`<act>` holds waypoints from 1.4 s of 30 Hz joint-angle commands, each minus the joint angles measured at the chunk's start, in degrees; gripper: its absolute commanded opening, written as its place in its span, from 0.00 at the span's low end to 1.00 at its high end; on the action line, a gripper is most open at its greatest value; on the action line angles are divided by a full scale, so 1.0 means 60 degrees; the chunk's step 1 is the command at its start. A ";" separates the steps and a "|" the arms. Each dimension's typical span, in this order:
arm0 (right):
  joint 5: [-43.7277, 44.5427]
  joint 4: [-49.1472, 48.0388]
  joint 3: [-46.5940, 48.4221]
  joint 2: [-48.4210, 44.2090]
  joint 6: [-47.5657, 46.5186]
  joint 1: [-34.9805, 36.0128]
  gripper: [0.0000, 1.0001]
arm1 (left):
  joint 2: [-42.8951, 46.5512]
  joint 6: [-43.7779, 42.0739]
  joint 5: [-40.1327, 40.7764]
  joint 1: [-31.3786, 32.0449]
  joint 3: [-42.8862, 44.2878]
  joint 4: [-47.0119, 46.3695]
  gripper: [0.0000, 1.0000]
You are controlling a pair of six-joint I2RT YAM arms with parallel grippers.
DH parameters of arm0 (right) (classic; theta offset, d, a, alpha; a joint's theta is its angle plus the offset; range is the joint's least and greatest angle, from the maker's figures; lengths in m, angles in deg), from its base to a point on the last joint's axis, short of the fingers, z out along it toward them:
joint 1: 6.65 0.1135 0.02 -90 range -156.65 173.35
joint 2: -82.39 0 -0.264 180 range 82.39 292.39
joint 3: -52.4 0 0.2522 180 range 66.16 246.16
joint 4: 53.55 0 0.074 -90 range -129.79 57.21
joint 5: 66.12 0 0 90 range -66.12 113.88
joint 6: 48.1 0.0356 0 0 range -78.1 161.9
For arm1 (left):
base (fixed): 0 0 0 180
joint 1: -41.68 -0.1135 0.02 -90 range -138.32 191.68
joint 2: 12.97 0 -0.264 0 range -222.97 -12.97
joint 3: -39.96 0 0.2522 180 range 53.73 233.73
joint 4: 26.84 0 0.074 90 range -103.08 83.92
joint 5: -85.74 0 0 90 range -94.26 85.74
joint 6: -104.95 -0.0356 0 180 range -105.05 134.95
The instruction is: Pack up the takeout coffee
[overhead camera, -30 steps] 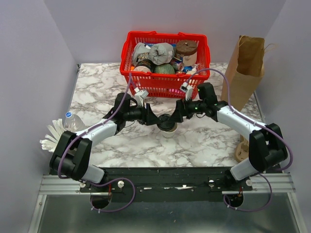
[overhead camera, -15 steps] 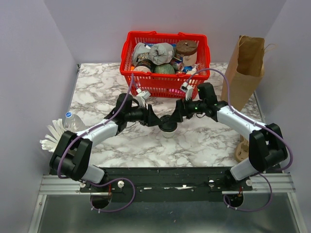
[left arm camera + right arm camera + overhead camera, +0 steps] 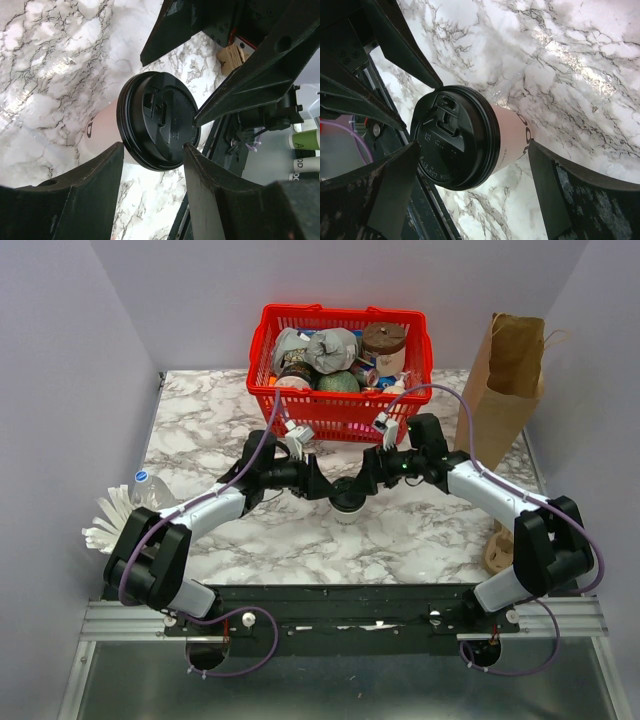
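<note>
You have the small cream paper cup with a round black plastic lid [image 3: 347,502] standing upright near the middle of the white, grey-veined marble surface [image 3: 200,430]. It is in front of the red plastic lattice basket [image 3: 340,426] and between your two arms. Its wall is smooth, matt paper that narrows below the lid and carries a dark printed mark on one side. The lid is glossy moulded plastic, with a raised round rim, a sunken centre, a small sip tab and faint embossed lettering.

Your left gripper [image 3: 154,149] has its jaws part open at the cup: the two black, wedge-shaped fingers [image 3: 85,200] are close to the lid's rim. Your right gripper [image 3: 472,150] sits on the opposite side with its jaws spread wide around the cup. One of its fingers lies just beside the lid and the other stands apart from the paper wall. Their faces look rough and scuffed.

The basket is heaped with goods, among them a brown-lidded tub [image 3: 384,340] and a grey crumpled bundle [image 3: 320,348]. A tall brown paper bag [image 3: 508,375] stands at the right edge of the surface, its mouth creased. A clear plastic water bottle with a blue cap [image 3: 147,488] is at the left edge, beside your left arm
</note>
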 commanded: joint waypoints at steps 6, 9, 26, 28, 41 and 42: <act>0.0251 0.0143 -0.0213 -0.0244 0.0072 0.0042 0.97 | -0.0170 -0.0343 0.0420 0.0110 0.0242 0.0278 0.60; 0.0236 0.0143 -0.0242 -0.0244 0.0087 0.0042 0.97 | -0.0185 -0.0357 0.0406 0.0124 0.0256 0.0293 0.60; 0.0309 0.0259 -0.0550 -0.0127 -0.0191 0.0042 0.92 | -0.0053 -0.0416 0.0537 0.0124 0.0110 0.0235 0.60; 0.0324 0.0332 -0.0535 -0.0098 -0.0264 0.0042 0.92 | -0.0068 -0.0401 0.0537 0.0110 0.0139 0.0249 0.60; 0.0178 0.0480 -0.0652 -0.0259 -0.0367 0.0056 0.91 | -0.0141 -0.0387 0.0596 0.0110 0.0095 0.0235 0.60; 0.0192 0.0494 -0.0652 -0.0229 -0.0367 0.0071 0.91 | -0.0156 -0.0387 0.0596 0.0109 0.0124 0.0235 0.60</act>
